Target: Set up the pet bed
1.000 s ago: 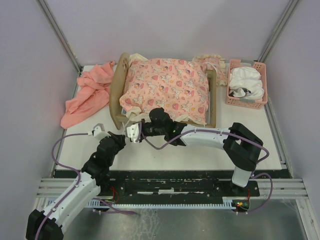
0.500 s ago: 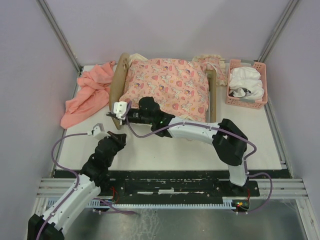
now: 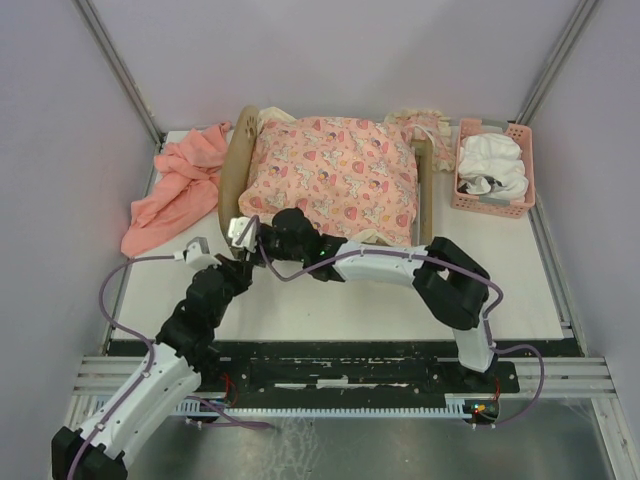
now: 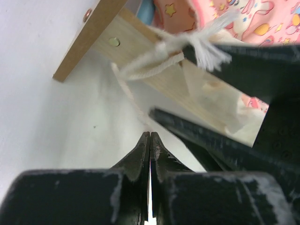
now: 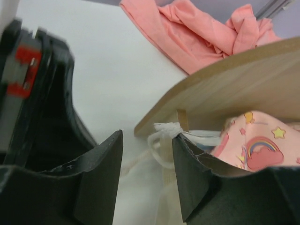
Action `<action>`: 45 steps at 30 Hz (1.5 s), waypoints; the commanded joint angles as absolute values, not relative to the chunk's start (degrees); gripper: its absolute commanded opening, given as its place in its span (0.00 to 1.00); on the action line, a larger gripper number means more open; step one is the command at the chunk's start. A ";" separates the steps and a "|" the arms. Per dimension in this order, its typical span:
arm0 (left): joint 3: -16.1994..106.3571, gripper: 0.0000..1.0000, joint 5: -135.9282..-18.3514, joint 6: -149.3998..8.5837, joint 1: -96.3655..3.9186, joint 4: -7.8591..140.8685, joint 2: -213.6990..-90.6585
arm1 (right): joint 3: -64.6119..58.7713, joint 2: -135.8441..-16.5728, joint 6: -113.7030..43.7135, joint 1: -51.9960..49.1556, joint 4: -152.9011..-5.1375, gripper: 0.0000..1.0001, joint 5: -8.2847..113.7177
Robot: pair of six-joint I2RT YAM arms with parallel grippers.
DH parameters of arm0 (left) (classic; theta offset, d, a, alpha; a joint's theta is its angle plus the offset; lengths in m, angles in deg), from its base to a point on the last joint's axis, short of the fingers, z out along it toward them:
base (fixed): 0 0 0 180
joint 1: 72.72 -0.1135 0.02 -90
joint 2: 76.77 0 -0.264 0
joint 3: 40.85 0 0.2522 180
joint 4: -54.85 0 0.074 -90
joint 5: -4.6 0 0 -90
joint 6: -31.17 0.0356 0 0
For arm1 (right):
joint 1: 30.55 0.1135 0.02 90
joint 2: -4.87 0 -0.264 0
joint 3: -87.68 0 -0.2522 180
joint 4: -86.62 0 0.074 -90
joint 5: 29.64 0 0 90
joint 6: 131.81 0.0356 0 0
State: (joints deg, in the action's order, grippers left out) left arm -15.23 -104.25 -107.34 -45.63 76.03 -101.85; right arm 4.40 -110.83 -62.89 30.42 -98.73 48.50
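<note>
While lilac walls [image 3: 330, 60] enclose the white bench [image 3: 400, 312], one pet bed [image 3: 232, 175], one basket [image 3: 490, 207] and one cloth [image 3: 170, 195] rest there; left end effector [image 4: 150, 138] clenched, right end effector [image 5: 145, 143] released.

Robot lab test cell, not a home. Plain blank walls [image 3: 330, 50] box it in at 9, 12 and 3 o'clock, with aluminium struts [image 3: 120, 72] in the far corners. White tabletop [image 3: 400, 310]. Left arm [image 3: 160, 380] and right arm [image 3: 385, 265] bolted to a black base plate [image 3: 330, 365] on slotted rails [image 3: 565, 375] at 6 o'clock. Purple cables [image 3: 110, 290] run exposed.
</note>
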 commanded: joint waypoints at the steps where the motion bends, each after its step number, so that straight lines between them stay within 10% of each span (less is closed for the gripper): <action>1: -9.64 0.03 -103.18 -104.62 -46.00 74.24 -104.34 | -1.56 -100.69 -67.63 27.97 -99.20 0.56 50.56; 30: -6.72 0.03 -111.97 -106.54 -47.77 80.83 -104.05 | -10.29 -101.82 -81.50 29.47 -93.65 0.55 44.03; 45: -12.32 0.03 -112.46 -109.93 -47.77 79.16 -99.51 | -8.48 -113.25 -45.18 34.66 -104.16 0.49 70.09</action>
State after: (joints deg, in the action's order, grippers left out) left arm -12.50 -110.90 -108.04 -47.53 81.41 -99.27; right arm -9.78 -111.13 -55.87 33.83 -97.48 61.57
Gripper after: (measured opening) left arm 0.034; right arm 0.494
